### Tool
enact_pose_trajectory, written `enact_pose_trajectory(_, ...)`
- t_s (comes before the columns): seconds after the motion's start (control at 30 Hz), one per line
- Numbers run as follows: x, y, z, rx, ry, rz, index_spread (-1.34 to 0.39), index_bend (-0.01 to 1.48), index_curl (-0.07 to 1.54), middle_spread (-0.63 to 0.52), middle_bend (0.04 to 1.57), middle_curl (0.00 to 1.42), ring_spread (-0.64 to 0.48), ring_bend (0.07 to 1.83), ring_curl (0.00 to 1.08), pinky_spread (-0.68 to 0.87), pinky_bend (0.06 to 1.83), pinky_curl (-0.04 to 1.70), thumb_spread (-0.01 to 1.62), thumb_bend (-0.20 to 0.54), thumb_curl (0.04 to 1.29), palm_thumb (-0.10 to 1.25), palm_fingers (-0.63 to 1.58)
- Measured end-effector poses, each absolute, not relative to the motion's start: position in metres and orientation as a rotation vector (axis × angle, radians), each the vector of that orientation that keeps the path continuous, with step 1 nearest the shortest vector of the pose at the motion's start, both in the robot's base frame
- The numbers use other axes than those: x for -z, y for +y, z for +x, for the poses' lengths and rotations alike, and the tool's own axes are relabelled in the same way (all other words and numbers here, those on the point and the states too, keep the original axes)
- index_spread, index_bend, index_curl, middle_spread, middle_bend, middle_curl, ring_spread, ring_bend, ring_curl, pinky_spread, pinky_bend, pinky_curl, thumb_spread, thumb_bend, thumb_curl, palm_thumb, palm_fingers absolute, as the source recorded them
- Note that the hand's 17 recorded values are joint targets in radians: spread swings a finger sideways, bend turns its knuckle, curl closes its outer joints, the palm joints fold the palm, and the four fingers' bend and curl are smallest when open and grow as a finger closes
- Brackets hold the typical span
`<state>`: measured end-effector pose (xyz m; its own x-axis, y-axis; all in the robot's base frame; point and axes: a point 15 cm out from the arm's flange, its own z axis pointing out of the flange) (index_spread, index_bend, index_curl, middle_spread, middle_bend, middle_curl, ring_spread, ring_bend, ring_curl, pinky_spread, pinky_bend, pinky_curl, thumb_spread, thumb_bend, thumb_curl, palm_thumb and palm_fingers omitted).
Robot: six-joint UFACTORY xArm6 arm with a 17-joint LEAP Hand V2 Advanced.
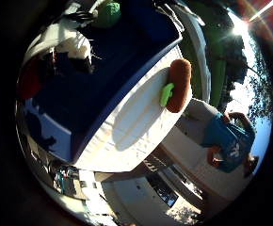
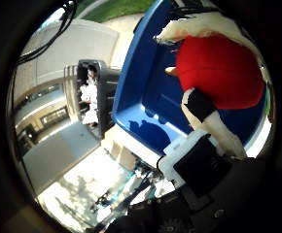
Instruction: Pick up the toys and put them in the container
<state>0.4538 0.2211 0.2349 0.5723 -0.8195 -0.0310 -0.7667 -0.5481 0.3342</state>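
Observation:
A red plush toy (image 2: 219,73) hangs close to my palm, over the inside of the blue container (image 2: 146,87). My right hand (image 2: 194,165) shows a white and black finger curled against the toy. A green toy (image 1: 109,14) lies in the container's far corner. On the white table (image 1: 136,127) beside the container rests a brown plush toy (image 1: 180,84) with a green piece (image 1: 166,94) against it.
The container stands on the white table, with its rim next to the brown toy. A dark frame-like object (image 2: 90,92) stands just beyond the container's end. Pavement and a building wall lie beyond the table.

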Motion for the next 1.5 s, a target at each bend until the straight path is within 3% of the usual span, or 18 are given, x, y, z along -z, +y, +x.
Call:
enact_pose_trajectory(0.17, -0.238, 0.217, 0.453, 0.273, -1.282, 2.537, -0.41, 0.55, 0.07, 0.07, 0.18, 0.57, 0.27, 0.59, 0.43, 0.4, 1.09, 0.32, 1.14, -0.035, 0.44, 0.73, -0.23)
enact_pose_trajectory(0.5, -0.311, 0.163, 0.475, 0.182, -1.37, 2.645, -0.44, 0.29, 0.12, 0.15, 0.12, 0.37, 0.33, 0.43, 0.34, 0.47, 0.95, 0.24, 1.1, -0.029, 0.39, 0.73, -0.1)
enact_pose_trajectory(0.8, -0.342, 0.094, 0.489, 0.143, -1.466, 2.662, -0.43, 0.19, 0.19, 0.14, 0.14, 0.3, 0.34, 0.42, 0.33, 0.5, 0.94, 0.22, 1.09, -0.029, 0.38, 0.74, -0.03)
enact_pose_trajectory(1.0, -0.344, 0.122, 0.483, 0.232, -1.443, 2.75, -0.44, 0.15, 0.2, 0.13, 0.14, 0.28, 0.33, 0.45, 0.34, 0.5, 0.98, 0.22, 1.08, -0.025, 0.38, 0.77, -0.02)
enact_pose_trajectory(1.07, -0.346, 0.136, 0.48, 0.291, -1.434, 2.798, -0.45, 0.18, 0.21, 0.14, 0.14, 0.27, 0.34, 0.46, 0.34, 0.51, 0.99, 0.23, 1.07, -0.026, 0.38, 0.77, -0.02)
enact_pose_trajectory(1.2, -0.347, 0.159, 0.476, 0.325, -1.398, 2.853, -0.37, 0.36, 0.28, 0.14, 0.12, 0.25, 0.34, 0.41, 0.32, 0.51, 0.93, 0.2, 1.07, -0.031, 0.38, 0.77, 0.03)
enact_pose_trajectory(1.27, -0.347, 0.169, 0.473, 0.326, -1.373, 2.864, -0.33, 0.41, 0.31, 0.13, 0.17, 0.26, 0.33, 0.39, 0.31, 0.51, 0.89, 0.18, 1.07, -0.029, 0.38, 0.77, 0.07)
enact_pose_trajectory(1.37, -0.348, 0.183, 0.469, 0.323, -1.344, 2.874, -0.33, 0.19, 0.27, 0.06, 0.41, 0.33, 0.33, 0.41, 0.31, 0.52, 0.81, 0.15, 1.07, -0.028, 0.38, 0.77, 0.18)
enact_pose_trajectory(1.5, -0.348, 0.197, 0.464, 0.319, -1.303, 2.892, -0.3, 0.13, 0.23, 0.02, 0.53, 0.38, 0.32, 0.44, 0.32, 0.53, 0.73, 0.12, 1.07, -0.028, 0.38, 0.78, 0.23)
